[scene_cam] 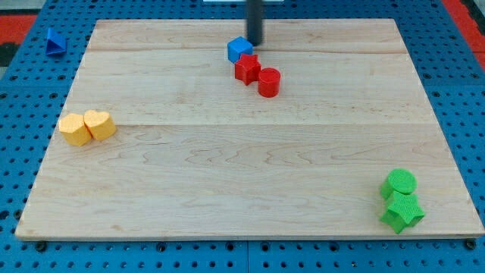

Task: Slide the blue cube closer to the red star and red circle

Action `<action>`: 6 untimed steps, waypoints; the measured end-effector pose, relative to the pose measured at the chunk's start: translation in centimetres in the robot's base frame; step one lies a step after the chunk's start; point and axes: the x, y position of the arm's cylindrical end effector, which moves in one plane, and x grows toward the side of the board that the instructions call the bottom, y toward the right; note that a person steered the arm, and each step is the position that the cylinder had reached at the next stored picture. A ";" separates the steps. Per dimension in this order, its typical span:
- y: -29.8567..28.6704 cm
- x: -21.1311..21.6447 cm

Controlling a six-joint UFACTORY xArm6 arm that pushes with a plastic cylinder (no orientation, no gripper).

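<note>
Blue cube [239,49] against red star [246,68] (red circle [269,82] adjoining), my tip [255,43] just beside.

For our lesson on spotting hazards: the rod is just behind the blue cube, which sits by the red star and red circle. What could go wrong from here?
1. The blue cube already appears to touch the red star; a further push by my tip could scatter the star and the red circle.
2. My tip sits off the cube's upper right, so an off-centre push may spin it aside.
</note>
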 end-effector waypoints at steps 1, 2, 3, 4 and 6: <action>-10.1 0.2; -21.0 2.4; -25.4 8.3; -26.1 13.5; -27.3 8.6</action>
